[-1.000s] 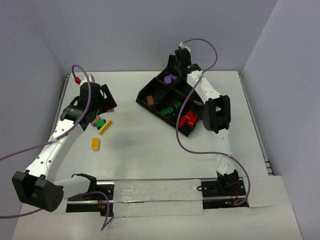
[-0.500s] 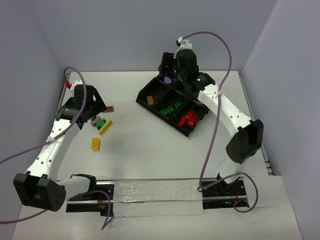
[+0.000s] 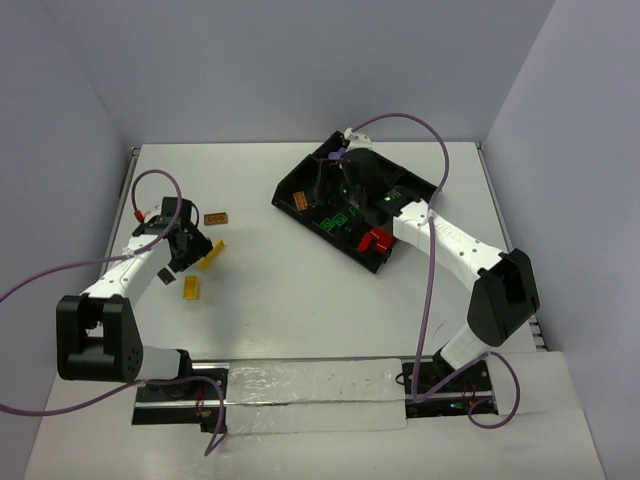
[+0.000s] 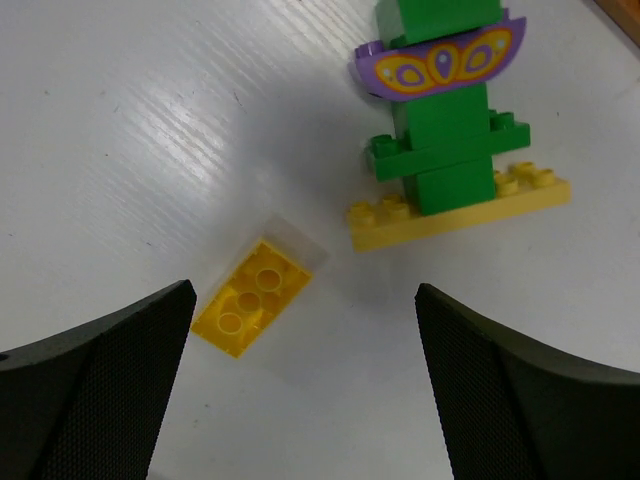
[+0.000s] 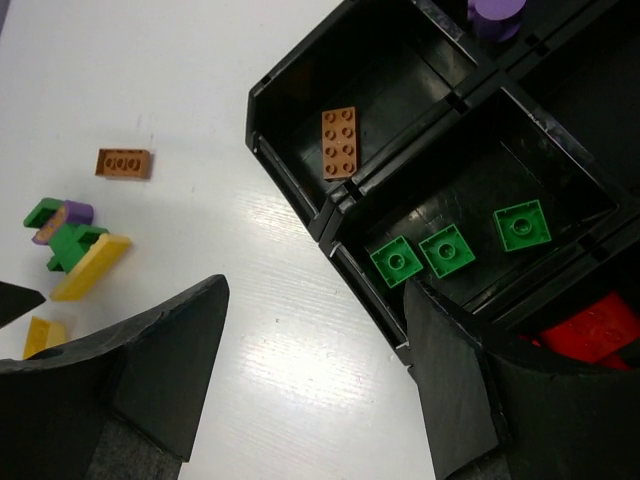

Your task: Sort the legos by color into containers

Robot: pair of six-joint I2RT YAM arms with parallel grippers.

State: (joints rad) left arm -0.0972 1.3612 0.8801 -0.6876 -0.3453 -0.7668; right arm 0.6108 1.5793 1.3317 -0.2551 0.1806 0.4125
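Observation:
My left gripper [image 4: 303,295] hangs open and empty just above the table, with a yellow 2x4 lego [image 4: 258,298] [image 3: 190,288] lying near its left finger. Beyond it a green stack with a purple printed piece [image 4: 440,100] rests against a long yellow plate [image 4: 460,205] [image 3: 210,255]. A brown-orange lego [image 3: 215,218] lies further back. My right gripper [image 5: 318,290] is open and empty above the near-left edge of the black tray [image 3: 290,187]. The tray's containers hold an orange lego [image 5: 340,142], three green ones [image 5: 447,250], red ones [image 5: 600,325] and a purple one [image 5: 495,15].
The loose legos sit together on the white table's left side, and the tray stands angled at the back right. Purple cables loop off both arms. A pale strip [image 3: 310,385] runs along the near edge between the arm bases.
The left gripper has dropped toward the near side, over the loose legos, and opened wider. The right gripper has swung from the tray's far end to its near-left edge and opened a little.

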